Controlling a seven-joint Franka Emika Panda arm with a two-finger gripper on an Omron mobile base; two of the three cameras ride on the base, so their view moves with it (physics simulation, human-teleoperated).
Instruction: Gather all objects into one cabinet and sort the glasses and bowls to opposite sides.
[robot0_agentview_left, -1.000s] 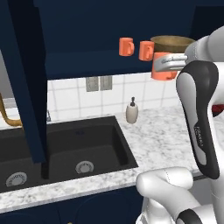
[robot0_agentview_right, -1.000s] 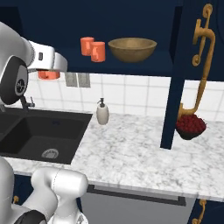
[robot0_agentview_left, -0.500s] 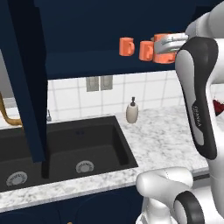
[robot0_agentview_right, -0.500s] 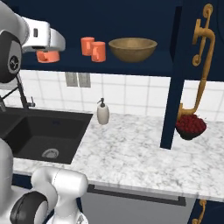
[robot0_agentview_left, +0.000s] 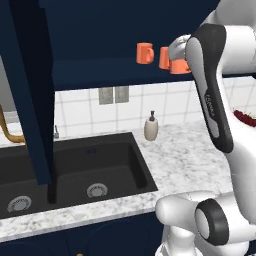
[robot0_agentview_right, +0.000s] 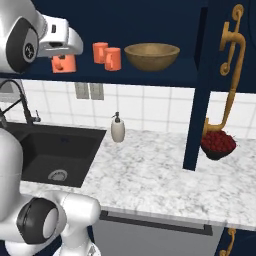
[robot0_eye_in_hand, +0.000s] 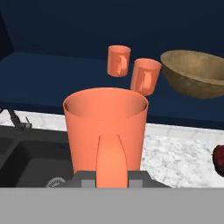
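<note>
Since a second ago the arm has lifted the mug it carries from below the shelf edge up to shelf height, just short of the cabinet opening.

Left base view: the carried mug (robot0_agentview_left: 179, 66) shows beside the arm's forearm, just right of two other mugs (robot0_agentview_left: 145, 53) standing on the cabinet shelf (robot0_agentview_left: 100, 75). A soap bottle (robot0_agentview_left: 151, 127) stands on the counter to the right of the sink (robot0_agentview_left: 70, 170).

Right base view: the gripper (robot0_agentview_right: 64, 56) holds the mug out in front of the shelf's left end. The two shelf mugs stand side by side, and the wooden bowl (robot0_agentview_right: 151, 55) sits just right of them. A fruit bowl (robot0_agentview_right: 218, 145) rests on the counter.

Hand view: the fingers are pinched on the mug's handle (robot0_eye_in_hand: 111, 159), its mouth upward, with shelf mugs and bowl beyond.
</note>
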